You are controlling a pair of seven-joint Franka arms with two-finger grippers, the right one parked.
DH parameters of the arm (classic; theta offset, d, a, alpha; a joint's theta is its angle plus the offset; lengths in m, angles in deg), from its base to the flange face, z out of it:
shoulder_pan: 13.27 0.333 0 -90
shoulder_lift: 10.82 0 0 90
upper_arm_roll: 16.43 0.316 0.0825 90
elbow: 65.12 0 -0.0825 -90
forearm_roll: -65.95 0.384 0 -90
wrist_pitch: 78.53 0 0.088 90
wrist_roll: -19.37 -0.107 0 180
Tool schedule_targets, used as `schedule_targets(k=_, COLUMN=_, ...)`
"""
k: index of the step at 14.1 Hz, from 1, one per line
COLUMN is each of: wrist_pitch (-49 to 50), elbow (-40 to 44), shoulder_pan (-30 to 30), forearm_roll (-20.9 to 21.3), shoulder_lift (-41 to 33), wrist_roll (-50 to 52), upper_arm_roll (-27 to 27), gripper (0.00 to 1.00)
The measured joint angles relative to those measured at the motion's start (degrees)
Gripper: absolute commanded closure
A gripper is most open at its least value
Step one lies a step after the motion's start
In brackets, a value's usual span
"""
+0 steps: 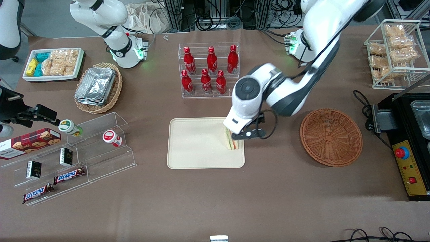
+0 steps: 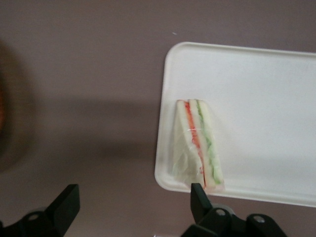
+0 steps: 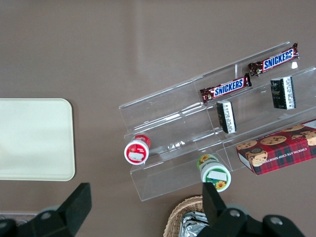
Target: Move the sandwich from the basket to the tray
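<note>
Sandwich [image 1: 231, 140] standing on its edge on the tray [image 1: 198, 144], at the rim nearest the basket [image 1: 331, 136], filling stripes of orange-red and green facing up toward the wrist camera. Basket empty, well apart from the tray toward the working arm's end of the table.

Gripper [image 1: 235, 134] poised directly above the wedge, fingers [image 2: 198, 197] spread wide — nothing pinched between them, clear daylight on only one side of the sandwich [image 2: 197, 145] in the wrist view. One finger close to the wrapper's nearest corner, possibly brushing it; hard to call from this angle.

By the look of it, delivery made and release done, leaving only the withdrawal. Best handled as a straight lift, no sideways drift until the fingertips clear the top of the bread — a wedge balanced on a narrow edge this close to the low rim [image 2: 165, 148] seems liable to tip or slide off onto the table at the slightest nudge. Fingers kept fully apart on the way up, so the loose clear wrap does not catch and drag. Rack of red bottles [image 1: 208, 70] nearby but well apart from the lift path.
</note>
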Motion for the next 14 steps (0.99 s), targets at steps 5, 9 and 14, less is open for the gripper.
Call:
schedule_targets(k=5, wrist_pitch=10.6, elbow=0.0, shoulder_pan=10.7, forearm_roll=-8.9, shoulder_lift=-12.3, wrist_roll=-15.8, upper_arm_roll=-0.1, gripper=0.00)
schedule_targets(k=9, wrist_pitch=16.4, elbow=-0.1, shoulder_pan=19.5, forearm_roll=-12.3, shoulder_lift=-18.6, wrist_roll=-29.4, upper_arm_roll=0.2, gripper=0.00)
schedule_targets(k=14, wrist_pitch=21.6, elbow=-1.0, shoulder_pan=16.1, forearm_roll=-15.2, shoulder_lift=-24.6, wrist_roll=-44.9, upper_arm_roll=14.6, gripper=0.00)
